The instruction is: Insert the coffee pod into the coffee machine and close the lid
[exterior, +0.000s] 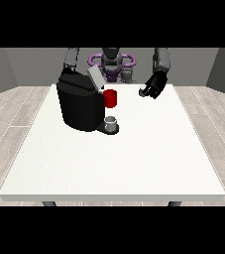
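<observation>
Grey and small, a thing (143,91) sits in the fingers of the hand at the view's right (155,85) — by its colour and place it looks like the coffee pod, held above the table's far edge. That black hand has its fingers curled round the pod, and it hangs well to the right of the coffee machine (81,105), apart from it.

The machine is a black, bulky block standing on the left half of the white table (109,163). Its lid (95,77) is a pale grey flap, tilted up and open at the machine's top. Just under the lid, at the machine's right side, is a red thing at the machine (110,98). Below that, on the machine's low dark base, stands a small grey cup (111,122), upright.

The other arm comes down behind the machine at the view's left; its hand is hidden by the machine's body — whether it is open or closed cannot be told.
</observation>
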